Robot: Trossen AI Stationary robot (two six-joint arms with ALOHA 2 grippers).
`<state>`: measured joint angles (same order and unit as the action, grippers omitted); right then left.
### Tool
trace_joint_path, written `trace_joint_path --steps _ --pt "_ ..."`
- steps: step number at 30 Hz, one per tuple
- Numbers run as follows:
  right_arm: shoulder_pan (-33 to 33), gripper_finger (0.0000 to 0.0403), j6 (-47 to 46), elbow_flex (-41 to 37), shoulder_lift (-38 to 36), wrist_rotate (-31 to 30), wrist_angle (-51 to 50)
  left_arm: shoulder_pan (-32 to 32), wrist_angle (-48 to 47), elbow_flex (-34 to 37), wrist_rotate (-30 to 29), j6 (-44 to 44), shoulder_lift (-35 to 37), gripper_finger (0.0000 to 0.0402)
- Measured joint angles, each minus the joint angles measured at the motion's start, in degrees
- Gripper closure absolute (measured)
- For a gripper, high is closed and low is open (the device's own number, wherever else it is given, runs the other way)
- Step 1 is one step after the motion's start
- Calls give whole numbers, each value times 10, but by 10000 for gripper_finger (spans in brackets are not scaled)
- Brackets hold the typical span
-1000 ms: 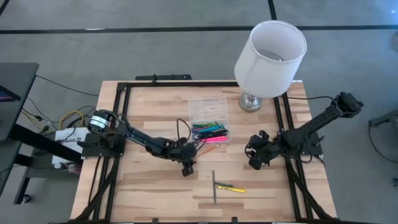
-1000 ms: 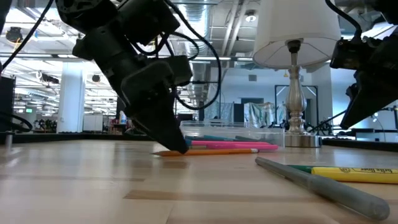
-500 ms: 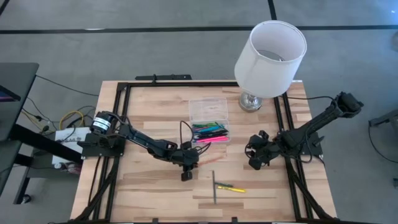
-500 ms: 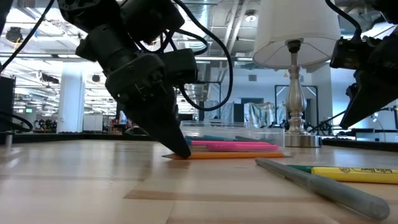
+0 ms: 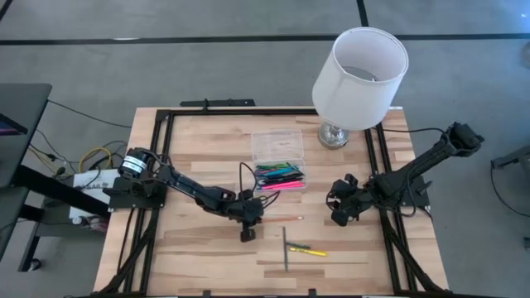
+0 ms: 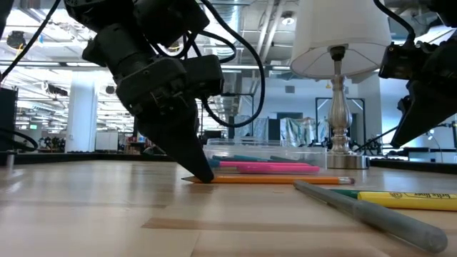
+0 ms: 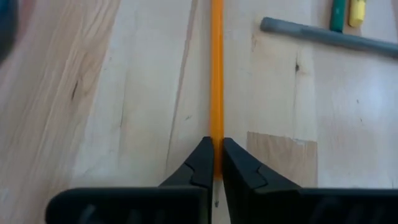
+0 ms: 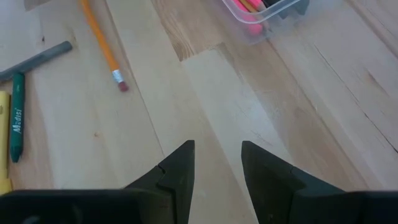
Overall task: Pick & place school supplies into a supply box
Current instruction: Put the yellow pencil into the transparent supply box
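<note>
From above, my left gripper (image 5: 248,225) sits low on the wooden table (image 5: 190,257), in front of the clear supply box (image 5: 278,159), its fingers pinched on one end of an orange pencil (image 5: 280,218) that lies flat and runs toward my right arm. The box holds a bundle of pens and markers (image 5: 277,174) in green, blue, black and pink at its near end. Nearer the front edge lie a grey pen (image 5: 286,249) and a yellow marker (image 5: 308,250) beside it. My right gripper (image 5: 339,213) waits near the right side of the table, beside the white-shaded lamp (image 5: 359,66).

At table height, my left gripper (image 6: 202,173) comes down to a point on the pencil's (image 6: 278,180) tip, which rests on the wood. The supply box (image 6: 285,155) stands just behind it, pink markers (image 6: 268,168) visible through its wall. The grey pen (image 6: 371,212) and yellow marker (image 6: 410,200) lie in the foreground.

Through my left wrist, both fingers (image 7: 199,165) are clamped on the orange pencil (image 7: 217,74), which stretches straight ahead; the grey pen (image 7: 323,36) lies to its right.

Through my right wrist, my fingers (image 8: 180,171) stand apart over bare wood, holding nothing. The pencil's eraser end (image 8: 121,84), a green marker (image 8: 17,115) and a corner of the supply box (image 8: 267,12) lie ahead.
</note>
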<state>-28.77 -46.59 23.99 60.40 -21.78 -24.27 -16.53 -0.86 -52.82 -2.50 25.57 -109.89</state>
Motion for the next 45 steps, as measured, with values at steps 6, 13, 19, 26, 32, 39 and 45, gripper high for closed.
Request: trace_joint_path --steps 6,13,19,26,32,39,45 --pt "0 278 0 0 0 7 2 -2 25 4 -47 39 6 399" --pt "0 278 0 0 0 9 4 -5 15 -21 -82 44 5 401" --pt "0 278 0 0 0 9 9 -10 10 -43 -116 38 2 401" --pt "0 278 0 0 0 10 17 -12 11 -72 -127 16 2 397" --pt "0 278 0 0 0 12 30 -12 -6 -84 -143 1 2 398" --pt "0 278 0 0 0 9 37 -11 -20 -80 -124 -29 0 360" --pt "0 278 1 0 0 7 37 -8 -22 -78 -126 -27 0 276"
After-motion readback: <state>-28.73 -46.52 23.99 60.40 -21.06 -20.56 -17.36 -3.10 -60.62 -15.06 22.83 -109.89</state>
